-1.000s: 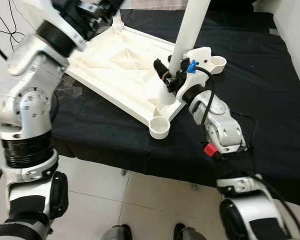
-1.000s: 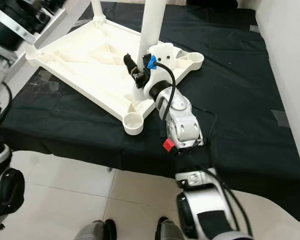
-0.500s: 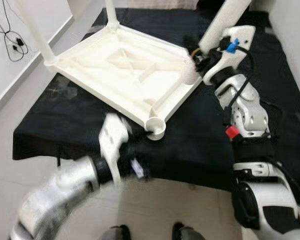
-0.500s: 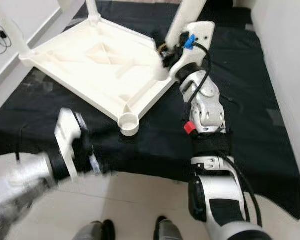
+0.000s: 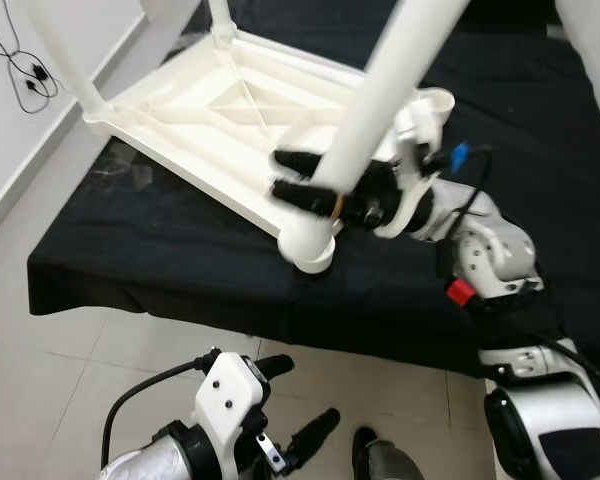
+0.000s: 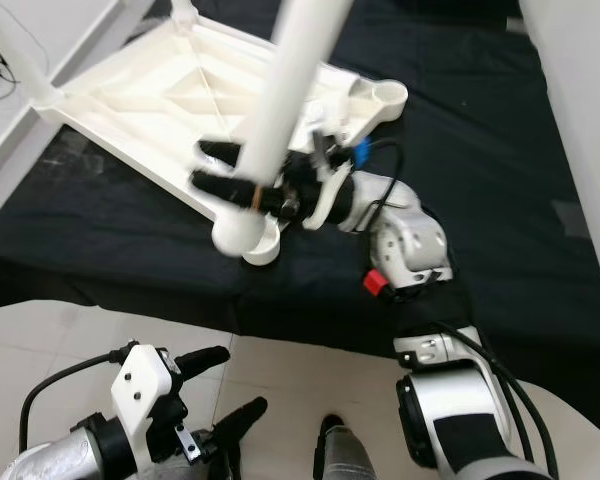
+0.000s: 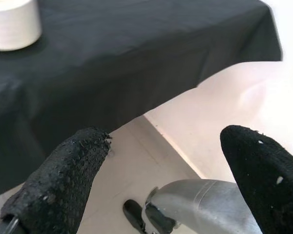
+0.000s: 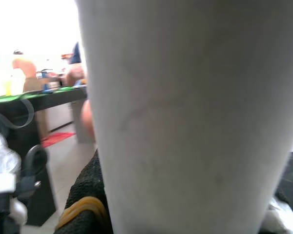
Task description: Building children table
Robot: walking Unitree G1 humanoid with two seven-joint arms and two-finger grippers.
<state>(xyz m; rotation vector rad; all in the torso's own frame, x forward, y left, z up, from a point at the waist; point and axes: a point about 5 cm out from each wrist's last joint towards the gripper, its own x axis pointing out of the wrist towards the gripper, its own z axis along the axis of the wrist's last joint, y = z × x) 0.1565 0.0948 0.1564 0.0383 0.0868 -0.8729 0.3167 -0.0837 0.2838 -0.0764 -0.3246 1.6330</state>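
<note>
A white plastic children's table [image 5: 210,110] lies upside down on a black-covered surface [image 5: 540,130]. Two legs stand in its far corners, one at the left [image 5: 65,60] and one further back [image 5: 220,15]. My right gripper [image 5: 292,176] is shut on a loose white leg [image 5: 390,80], held tilted. The leg's lower end sits over the near corner socket [image 5: 315,258]. In the right wrist view the leg [image 8: 185,112] is very close between the fingers. The right corner socket [image 5: 435,100] holds nothing. My left gripper [image 5: 305,390] hangs open at table height just off the front edge, its fingers [image 7: 63,180] apart.
The black surface's front edge [image 5: 180,310] drops to a pale tiled floor [image 5: 90,370]. A cable [image 5: 25,65] hangs against the white wall at the left. My own feet [image 5: 380,465] are at the bottom edge.
My right gripper has swung the leg from the table's right corner over to the near corner socket. My left arm has dropped from the table's side down to table height. The camera also shifted.
</note>
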